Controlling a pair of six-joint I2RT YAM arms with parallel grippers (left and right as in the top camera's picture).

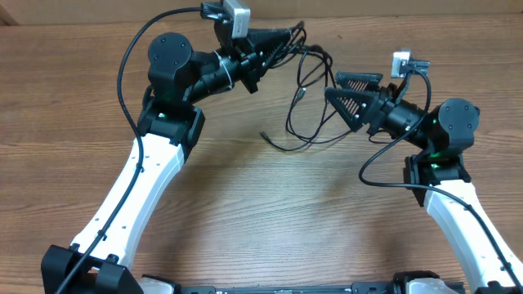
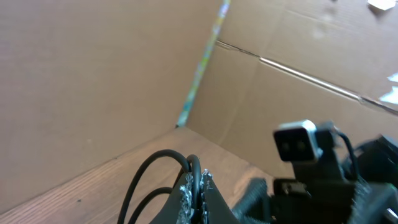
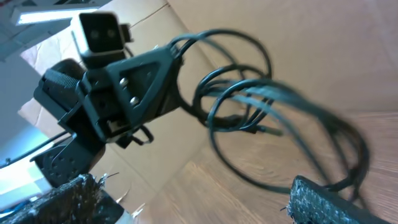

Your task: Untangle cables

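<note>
Above the brown wood-grain desk [image 1: 245, 212], between the two arms, a loose tangle of thin black flexible cables [image 1: 309, 110] with small plug connectors. Pinched at its upper loops by the left end effector [image 1: 288, 36], black triangular fingers pressed fully together on the cords and aimed to the right in the overhead view. From that pinch, trailing down and to the right in several overlapping loops above the desk, with one free plug end [image 1: 265, 133] hanging just left of the lowest loop. Facing the tangle from the right, the right end effector [image 1: 343, 92], spread almost to its widest and grasping nothing, fingers just beside the hanging loops; contact with them impossible to tell. In the left wrist view, only the closed fingertips [image 2: 188, 194] at the bottom edge, two arcs of the cables [image 2: 155, 167] curving out to their left, and beyond them the small white-and-black wrist camera [image 2: 297, 140] of the other arm against plain brown cardboard walls [image 2: 93, 74]. Print on the white scraps [image 2: 380, 5] stuck to that cardboard too blurred to read. In the right wrist view, the two rough grey pads [image 3: 68, 199] set far apart at the lower corners, the cables [image 3: 249, 93] hanging in wide rings from the tip of the left end effector [image 3: 173, 57], and one strand passing close to the right-hand pad.
</note>
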